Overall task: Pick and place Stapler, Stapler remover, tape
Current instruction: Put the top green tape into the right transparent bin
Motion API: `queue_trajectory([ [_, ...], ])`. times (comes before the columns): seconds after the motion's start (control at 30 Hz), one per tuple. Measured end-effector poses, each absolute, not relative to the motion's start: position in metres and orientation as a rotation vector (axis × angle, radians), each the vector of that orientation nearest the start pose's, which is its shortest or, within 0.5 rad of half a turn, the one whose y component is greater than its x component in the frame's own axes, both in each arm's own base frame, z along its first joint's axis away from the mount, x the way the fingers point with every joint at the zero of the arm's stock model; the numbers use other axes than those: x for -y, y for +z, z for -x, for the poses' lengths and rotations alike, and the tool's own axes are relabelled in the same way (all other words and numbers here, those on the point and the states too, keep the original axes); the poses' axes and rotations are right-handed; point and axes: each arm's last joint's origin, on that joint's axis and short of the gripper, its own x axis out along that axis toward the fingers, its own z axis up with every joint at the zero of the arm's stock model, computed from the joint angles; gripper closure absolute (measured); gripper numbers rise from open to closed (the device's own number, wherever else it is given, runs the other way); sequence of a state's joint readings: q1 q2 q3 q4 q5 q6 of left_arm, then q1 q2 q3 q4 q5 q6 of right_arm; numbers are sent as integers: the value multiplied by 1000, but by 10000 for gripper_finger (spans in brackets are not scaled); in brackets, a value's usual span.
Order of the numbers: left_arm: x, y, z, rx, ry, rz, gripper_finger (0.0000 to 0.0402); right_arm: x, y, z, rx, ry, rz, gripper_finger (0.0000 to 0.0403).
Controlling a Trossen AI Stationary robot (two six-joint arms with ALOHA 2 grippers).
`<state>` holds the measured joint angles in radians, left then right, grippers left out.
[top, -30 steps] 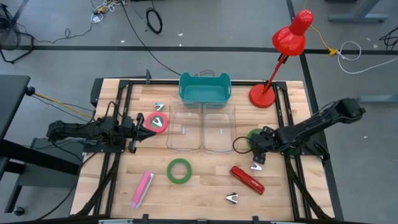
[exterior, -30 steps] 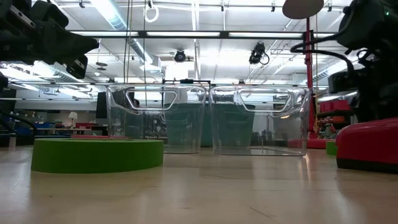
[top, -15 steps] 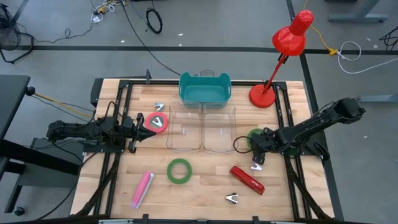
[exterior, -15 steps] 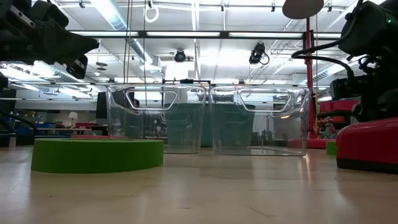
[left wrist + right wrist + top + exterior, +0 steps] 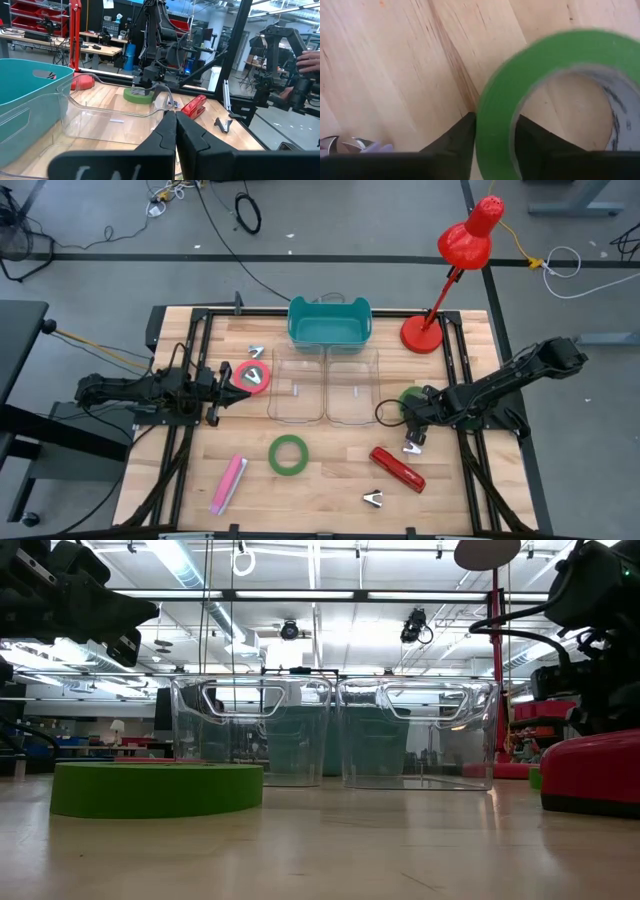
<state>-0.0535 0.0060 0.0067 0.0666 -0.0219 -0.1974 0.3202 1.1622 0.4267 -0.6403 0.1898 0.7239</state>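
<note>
Right gripper (image 5: pixel 492 137) clamped on green tape (image 5: pixel 545 90) rim – roll flat on the table (image 5: pixel 330 490), beside clear bins (image 5: pixel 325 385), left gripper (image 5: pixel 172 132) shut, empty, near red tape (image 5: pixel 252 376).

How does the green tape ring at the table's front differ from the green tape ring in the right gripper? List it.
The front green tape ring lies flat and untouched on the wooden table; the right-side green tape ring has its wall pinched by the right gripper. The front one shows whole from above; the other is mostly hidden there. Both are green with open centres.
</note>
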Motion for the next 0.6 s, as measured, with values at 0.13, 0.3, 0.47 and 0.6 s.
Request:
queue_trajectory([
  [0.13,5,172,-97,64,-38,200,399,-44,132,-149,-1282,-365,-267,306],
  [0.3,5,172,-97,63,-38,199,399,-44,132,-149,-1288,-357,-274,301],
  [0.47,5,172,-97,64,-38,199,399,-44,132,-149,-1289,-356,-276,304],
  [0.6,5,172,-97,64,-38,200,399,-45,133,-150,-1296,-346,-281,310],
])
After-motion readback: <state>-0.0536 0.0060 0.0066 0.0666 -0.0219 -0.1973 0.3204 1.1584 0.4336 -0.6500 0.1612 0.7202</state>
